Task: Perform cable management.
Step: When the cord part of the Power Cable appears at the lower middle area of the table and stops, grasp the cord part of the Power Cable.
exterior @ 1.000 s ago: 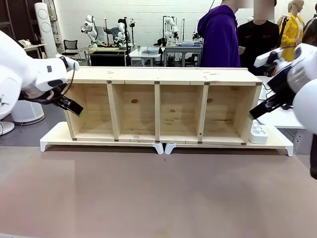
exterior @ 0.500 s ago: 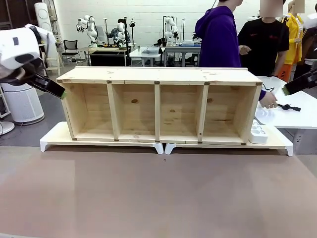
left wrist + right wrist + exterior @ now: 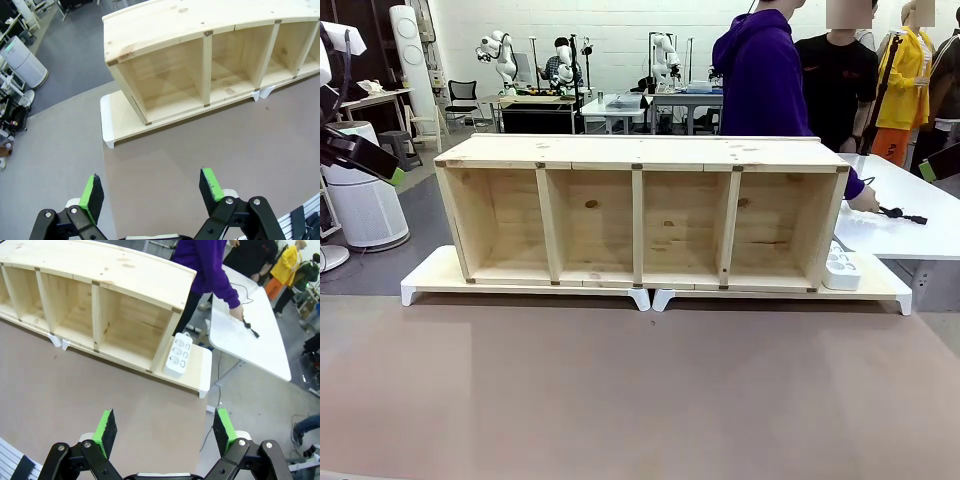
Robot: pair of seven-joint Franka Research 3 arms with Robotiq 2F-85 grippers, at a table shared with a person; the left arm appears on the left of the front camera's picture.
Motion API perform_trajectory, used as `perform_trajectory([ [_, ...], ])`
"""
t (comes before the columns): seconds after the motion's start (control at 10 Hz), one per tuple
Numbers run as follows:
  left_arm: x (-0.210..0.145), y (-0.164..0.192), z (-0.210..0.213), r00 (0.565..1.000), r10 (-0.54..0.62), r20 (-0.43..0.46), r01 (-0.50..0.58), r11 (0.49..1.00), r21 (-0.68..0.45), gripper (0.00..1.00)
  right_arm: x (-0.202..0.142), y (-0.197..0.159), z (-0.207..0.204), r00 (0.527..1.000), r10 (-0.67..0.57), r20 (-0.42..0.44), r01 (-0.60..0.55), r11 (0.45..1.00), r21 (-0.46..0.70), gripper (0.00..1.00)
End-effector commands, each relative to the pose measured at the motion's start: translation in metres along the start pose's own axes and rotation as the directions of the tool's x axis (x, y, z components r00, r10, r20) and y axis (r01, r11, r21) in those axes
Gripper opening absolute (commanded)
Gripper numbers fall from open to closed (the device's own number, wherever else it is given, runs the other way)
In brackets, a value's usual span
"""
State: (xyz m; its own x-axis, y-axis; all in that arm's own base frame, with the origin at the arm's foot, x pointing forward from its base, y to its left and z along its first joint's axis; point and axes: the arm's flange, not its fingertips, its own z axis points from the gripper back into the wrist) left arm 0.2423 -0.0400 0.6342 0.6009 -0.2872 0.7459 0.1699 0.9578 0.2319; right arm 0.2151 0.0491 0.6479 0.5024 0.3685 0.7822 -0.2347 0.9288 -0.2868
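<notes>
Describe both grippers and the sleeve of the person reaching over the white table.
The left gripper and right gripper look alike: black hinged finger links with round pivot pins, tipped by bright green pads. The person's sleeve is long and purple.

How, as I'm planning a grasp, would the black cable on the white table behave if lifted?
Probably floppy: the cable lies in loose curves on the white table, so it would likely sag. It looks thin, so probably light. The person's hand at it may resist a pull.
</notes>
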Motion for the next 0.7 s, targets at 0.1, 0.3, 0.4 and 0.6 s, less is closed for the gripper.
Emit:
perform_trajectory([
  [0.1,0.0042,-0.0018,-0.0094,1.0,-0.01,0.006,0.01,1.0,-0.008,1.0,0.0003,-0.0018,0.0009,1.0,-0.005,0.007,0.005,1.0,-0.002,1.0],
  [0.3,0.0042,-0.0018,-0.0094,1.0,-0.01,0.006,0.01,1.0,-0.008,1.0,0.0003,-0.0018,0.0009,1.0,-0.005,0.007,0.005,1.0,-0.002,1.0],
  [0.4,0.0042,-0.0018,-0.0094,1.0,-0.01,0.006,0.01,1.0,-0.008,1.0,0.0003,-0.0018,0.0009,1.0,-0.005,0.007,0.005,1.0,-0.002,1.0],
  [0.6,0.0042,-0.0018,-0.0094,1.0,-0.01,0.006,0.01,1.0,-0.008,1.0,0.0003,-0.0018,0.0009,1.0,-0.005,0.007,0.005,1.0,-0.002,1.0],
])
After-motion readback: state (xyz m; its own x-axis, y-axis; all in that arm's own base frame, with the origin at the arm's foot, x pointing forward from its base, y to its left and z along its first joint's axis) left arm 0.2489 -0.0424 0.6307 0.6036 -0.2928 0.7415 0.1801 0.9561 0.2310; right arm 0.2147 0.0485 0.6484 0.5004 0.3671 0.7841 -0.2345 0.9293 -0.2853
